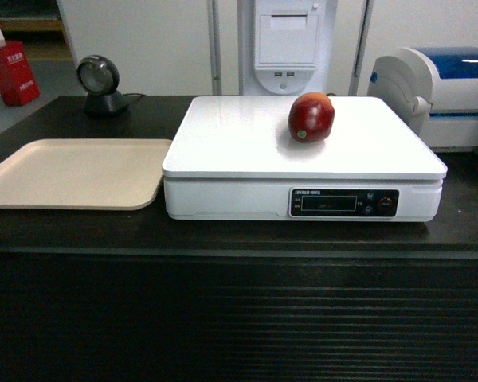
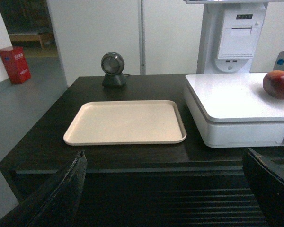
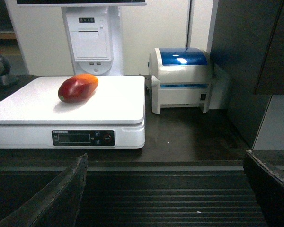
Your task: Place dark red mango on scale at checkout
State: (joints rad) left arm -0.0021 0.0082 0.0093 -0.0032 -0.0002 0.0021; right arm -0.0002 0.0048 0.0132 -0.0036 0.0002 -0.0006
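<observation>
The dark red mango point(image 1: 311, 117) lies on the flat white platform of the scale point(image 1: 239, 147), toward its back right; nothing holds it. It also shows in the left wrist view, mango point(image 2: 278, 84) on the scale point(image 2: 232, 101), and in the right wrist view, mango point(image 3: 77, 88) with its orange end up on the scale point(image 3: 109, 101). The scale stands on the black checkout point(image 1: 223, 239). My left gripper point(image 2: 163, 163) is open and empty, low in front of the ribbed counter front. My right gripper point(image 3: 165, 163) is likewise open and empty, back from the counter. Neither gripper appears in the head view.
A flat beige tray point(image 1: 72, 171) lies left of the scale. A round black scanner point(image 1: 102, 83) stands behind the tray. A white-and-blue printer point(image 1: 454, 87) sits right of the scale. A white terminal post point(image 1: 285, 48) rises behind it. A red box point(image 1: 12, 72) stands far left.
</observation>
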